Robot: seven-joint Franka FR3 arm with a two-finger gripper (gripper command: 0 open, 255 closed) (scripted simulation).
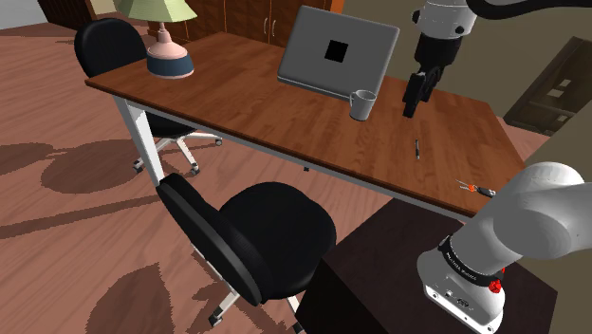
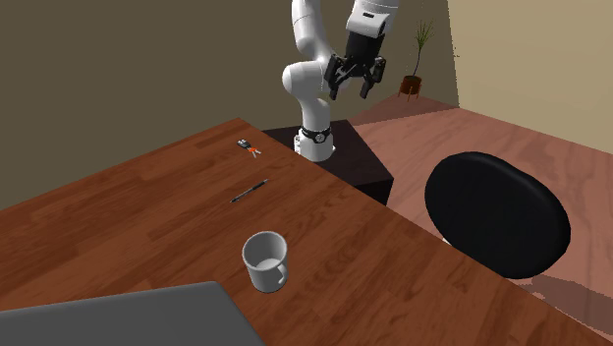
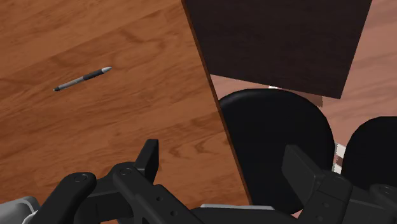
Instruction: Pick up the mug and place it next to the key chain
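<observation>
In the shoulder view, the small pale grey cylindrical mug (image 1: 361, 104) stands upright on the brown wooden counter (image 1: 237, 95). It is just beside the grey laptop (image 1: 337, 52) and at about 9 o'clock from the all-black end effector (image 1: 415, 95), whose fingers are apart and empty. The mug seems rigid, light and empty, yet smooth and breakable, so a pinch across its wall at the rim, away from the handle, looks safest.
</observation>
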